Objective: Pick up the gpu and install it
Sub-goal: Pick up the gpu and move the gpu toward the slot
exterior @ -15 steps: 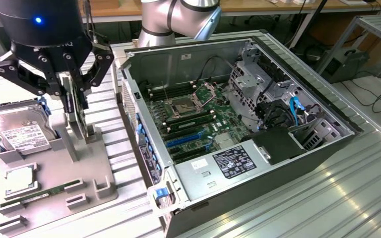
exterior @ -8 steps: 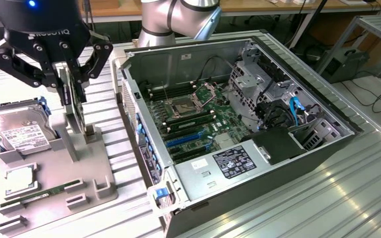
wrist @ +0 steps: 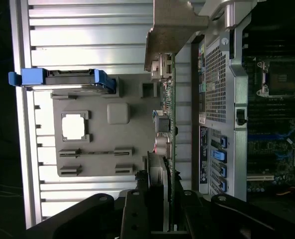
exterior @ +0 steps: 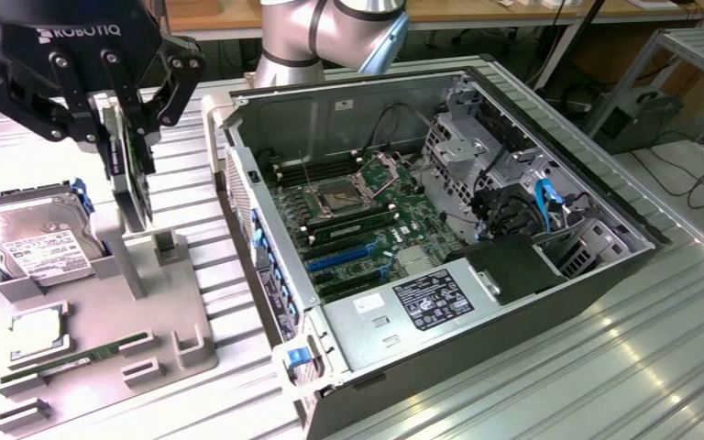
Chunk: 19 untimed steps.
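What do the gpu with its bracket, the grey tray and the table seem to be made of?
The gpu: dark board, material unclear; its bracket looks like pale bare metal, dull sheen. The grey tray: probably matte plastic, no glare. The table: ribbed metal, likely aluminium, brightly reflective.

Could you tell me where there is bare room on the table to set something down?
The widest bare table lies to the exterior view's right of the case. The strip between tray and case is narrow. The tray is crowded: hard drive, memory stick, and a cpu.
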Each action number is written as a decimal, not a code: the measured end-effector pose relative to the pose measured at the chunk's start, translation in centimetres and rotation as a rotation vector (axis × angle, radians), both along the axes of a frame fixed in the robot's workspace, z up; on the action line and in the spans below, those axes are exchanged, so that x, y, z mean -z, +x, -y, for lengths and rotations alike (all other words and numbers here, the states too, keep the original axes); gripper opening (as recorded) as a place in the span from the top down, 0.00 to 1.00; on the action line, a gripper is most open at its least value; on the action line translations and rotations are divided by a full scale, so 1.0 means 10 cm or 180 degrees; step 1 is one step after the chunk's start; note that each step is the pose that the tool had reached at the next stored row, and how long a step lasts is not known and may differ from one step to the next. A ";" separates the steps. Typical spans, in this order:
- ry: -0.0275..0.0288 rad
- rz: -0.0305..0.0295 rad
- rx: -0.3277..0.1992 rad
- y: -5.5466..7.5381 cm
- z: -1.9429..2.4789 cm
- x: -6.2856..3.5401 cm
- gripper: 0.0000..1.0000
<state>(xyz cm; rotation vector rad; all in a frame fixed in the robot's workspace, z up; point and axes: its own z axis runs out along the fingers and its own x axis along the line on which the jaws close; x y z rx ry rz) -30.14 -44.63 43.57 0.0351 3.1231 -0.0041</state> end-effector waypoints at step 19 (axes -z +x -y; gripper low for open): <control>-0.0001 0.0000 0.0000 0.00 0.000 -0.479 0.72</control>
